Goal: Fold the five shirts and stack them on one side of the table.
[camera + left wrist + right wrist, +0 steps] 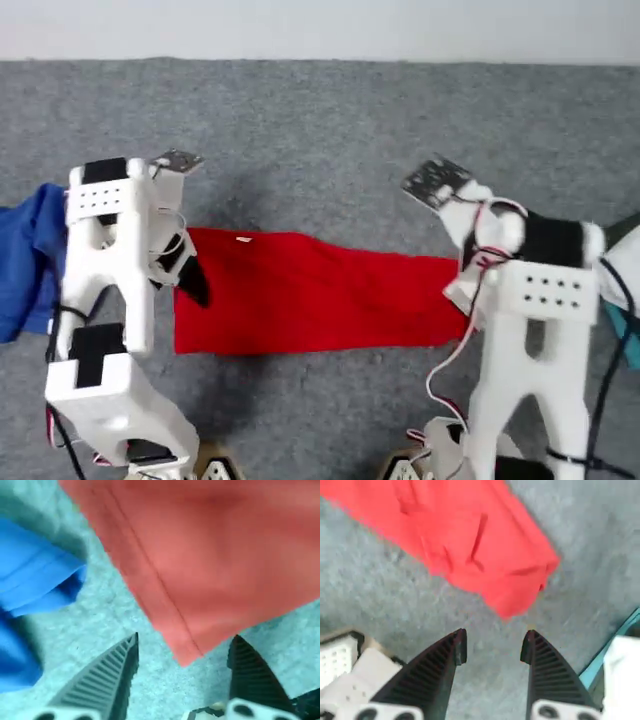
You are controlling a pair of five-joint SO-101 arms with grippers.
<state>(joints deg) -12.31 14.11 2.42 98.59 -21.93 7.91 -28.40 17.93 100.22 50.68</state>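
A red cloth shirt [310,290], already folded into a long band, lies flat in the middle of the grey carpeted bench [320,120]. In the high view its long axis runs from 9 o'clock to 3 o'clock, and that axis is what the next fold depends on, since each arm stands at one short end of it.

The left hand [185,270] sits at the band's 9 o'clock end. In its wrist view the left hand [185,645] has its jaws part open, and a hemmed corner of the red shirt [210,555] reaches in between the fingertips. I cannot tell whether they touch the cloth.

The right hand [462,285] is at the 3 o'clock end. Seen from its wrist, the right hand [495,635] also has its jaws parted and holds nothing, with the rumpled end of the red shirt [460,535] just ahead of the fingertips.

The left hand looks nearer its own end than the right hand does, but a fold bringing one end over the other could be started by either arm.

A loose blue cloth shirt [25,265] lies at 9 o'clock of the left arm, apart from the red shirt, and it shows as blue folds [35,580] in the left wrist view. A teal-edged thing [620,325] sits at 3 o'clock of the right arm; I cannot tell whether it is a container.
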